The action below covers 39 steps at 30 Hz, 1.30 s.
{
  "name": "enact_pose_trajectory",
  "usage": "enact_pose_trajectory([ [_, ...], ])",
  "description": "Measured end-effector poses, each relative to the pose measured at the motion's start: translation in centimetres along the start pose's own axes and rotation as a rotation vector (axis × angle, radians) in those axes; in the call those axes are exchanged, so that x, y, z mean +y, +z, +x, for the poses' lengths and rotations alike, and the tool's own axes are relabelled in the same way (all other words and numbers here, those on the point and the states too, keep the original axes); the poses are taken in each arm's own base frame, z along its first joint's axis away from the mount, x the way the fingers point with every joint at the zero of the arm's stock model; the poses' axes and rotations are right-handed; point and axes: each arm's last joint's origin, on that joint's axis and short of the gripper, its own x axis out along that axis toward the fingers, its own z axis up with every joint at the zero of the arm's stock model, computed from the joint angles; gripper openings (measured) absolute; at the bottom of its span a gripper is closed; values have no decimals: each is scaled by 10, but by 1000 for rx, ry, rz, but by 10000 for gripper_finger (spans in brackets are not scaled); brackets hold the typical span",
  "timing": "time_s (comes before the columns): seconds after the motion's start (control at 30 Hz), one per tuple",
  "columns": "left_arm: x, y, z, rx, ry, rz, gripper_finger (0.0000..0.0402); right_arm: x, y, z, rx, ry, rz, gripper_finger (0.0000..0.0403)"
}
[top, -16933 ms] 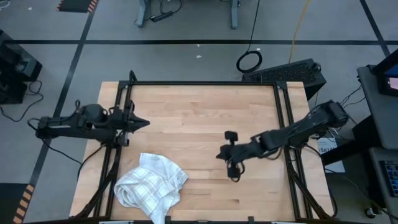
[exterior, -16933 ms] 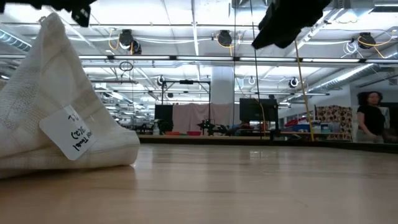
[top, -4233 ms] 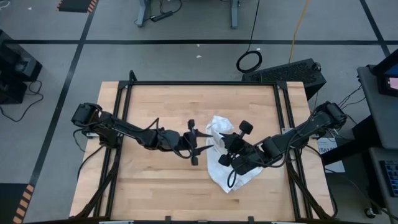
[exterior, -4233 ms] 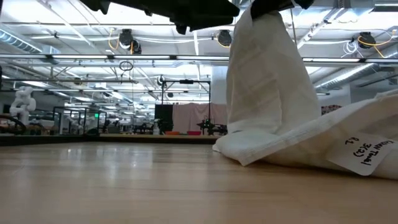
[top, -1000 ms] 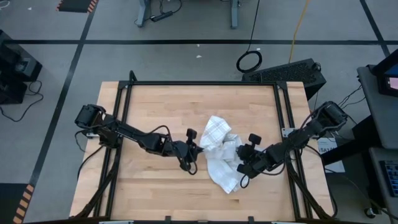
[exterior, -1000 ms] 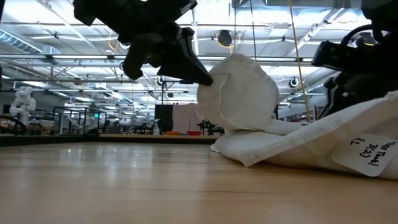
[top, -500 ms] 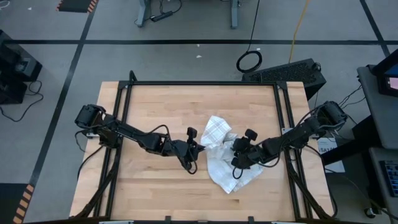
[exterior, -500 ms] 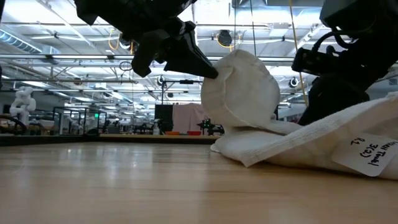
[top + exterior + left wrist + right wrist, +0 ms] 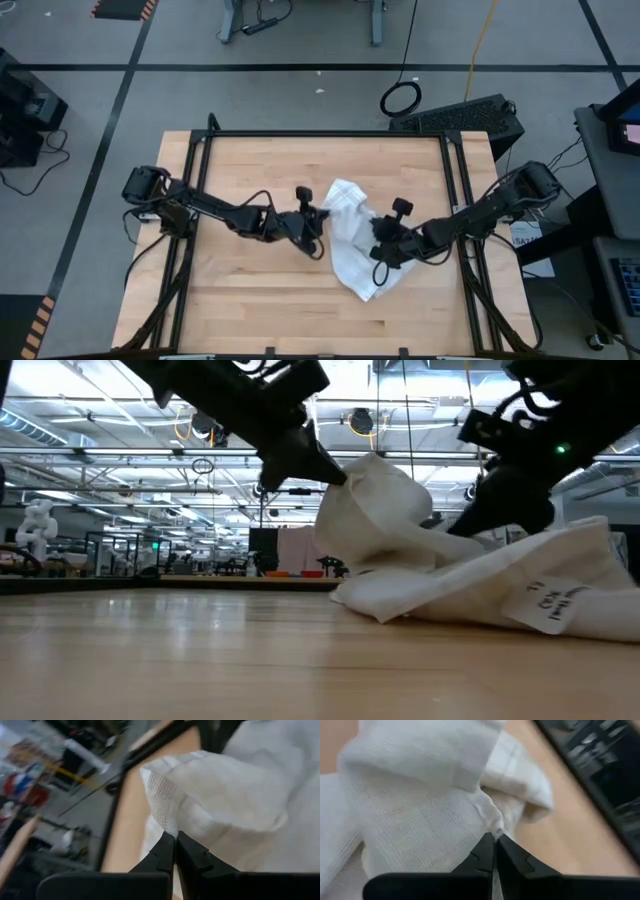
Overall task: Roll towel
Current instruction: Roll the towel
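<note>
The towel [image 9: 352,240] lies crumpled near the middle of the desk [image 9: 260,170]. The left hand [image 9: 318,226] is closed on a hemmed corner, holding it raised off the desk. The right hand [image 9: 378,247] is closed on an edge fold at the opposite side. Gripping two sides probably serves to spread the cloth flat before rolling. The towel is soft white woven cloth with faint grey checks; a paper tag [image 9: 545,603] hangs from it.

Wooden table [image 9: 260,300], crumpled white towel [image 9: 352,255] lying right of centre
</note>
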Motion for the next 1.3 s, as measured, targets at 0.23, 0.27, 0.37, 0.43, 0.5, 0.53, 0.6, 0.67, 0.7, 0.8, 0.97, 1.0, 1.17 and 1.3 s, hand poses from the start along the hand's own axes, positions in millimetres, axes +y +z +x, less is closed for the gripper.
enact_pose_trajectory([
  [0.23,14,-14,5,165,196,-69,13,-25,30,-14,-66,-125,4,2],
  [0.27,16,-16,3,203,236,-78,13,-27,34,-17,-78,-123,12,3],
  [0.37,20,-22,-5,288,339,-141,13,-30,41,-23,-94,-70,49,6],
  [0.43,19,-27,-6,306,305,-188,13,-29,41,-24,-71,7,80,6],
  [0.5,16,-29,-5,299,206,-228,13,-26,40,-23,-39,82,116,6],
  [0.53,14,-29,-5,289,140,-250,13,-24,39,-22,-23,112,129,6],
  [0.6,11,-29,-4,269,8,-284,13,-19,37,-19,15,158,140,6],
  [0.67,7,-29,-5,260,-110,-297,13,-14,34,-16,46,184,149,6],
  [0.7,5,-29,-5,260,-155,-296,13,-12,33,-14,55,186,151,6],
  [0.8,-2,-32,-10,303,-214,-259,13,-4,28,-10,70,182,126,6],
  [0.97,-3,-44,-15,440,-134,-299,33,2,30,-5,31,161,118,6],
  [1.0,-3,-45,-15,453,-123,-325,46,2,31,-4,6,135,126,6],
  [1.17,-2,-45,-16,467,-116,-335,142,-1,44,-4,-150,-32,166,6],
  [1.3,-15,-39,-25,452,-202,-334,220,-2,51,-4,-201,-63,152,6],
])
